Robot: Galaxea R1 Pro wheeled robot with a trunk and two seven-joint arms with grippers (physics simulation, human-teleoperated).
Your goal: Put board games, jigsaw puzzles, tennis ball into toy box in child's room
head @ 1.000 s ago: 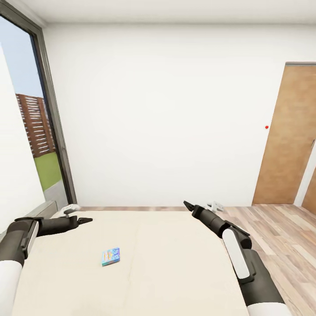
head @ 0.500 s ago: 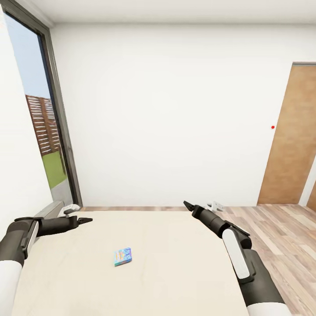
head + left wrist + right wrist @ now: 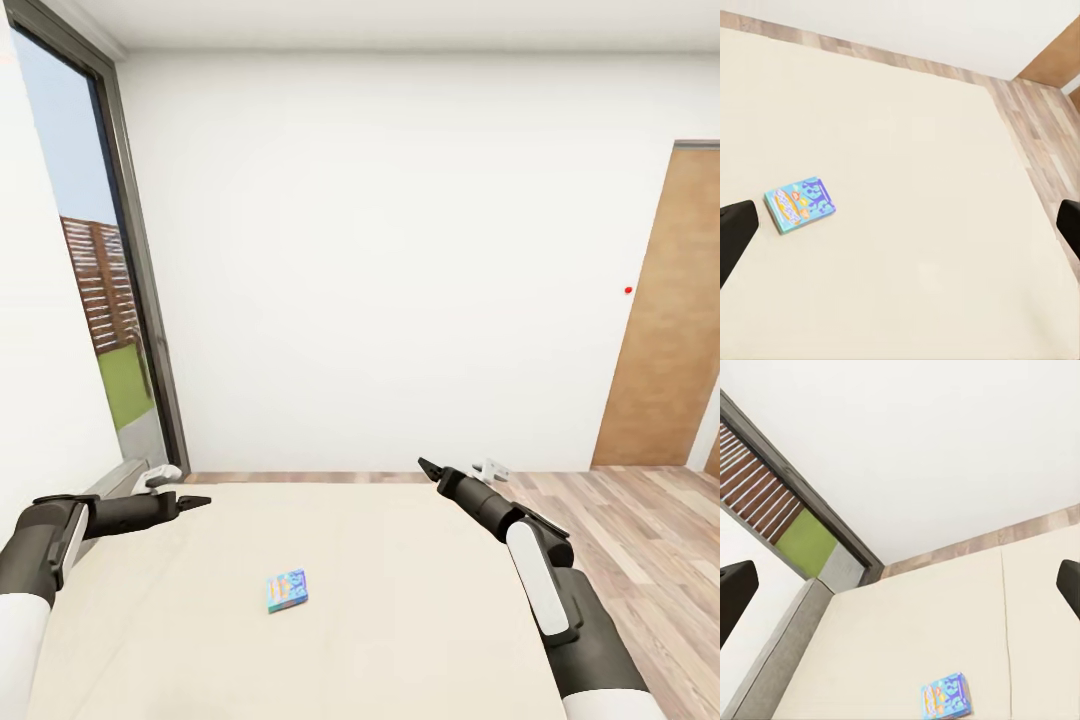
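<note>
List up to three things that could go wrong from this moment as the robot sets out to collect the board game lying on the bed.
1. The board game lies flat on the soft bed, so an end effector may struggle to get under its edge.
2. It sits mid-bed, between the left end effector and the right end effector; reaching may demand leaning over the mattress.
3. One board game shows here, though the task names two on the bed; the second could be missed.
</note>
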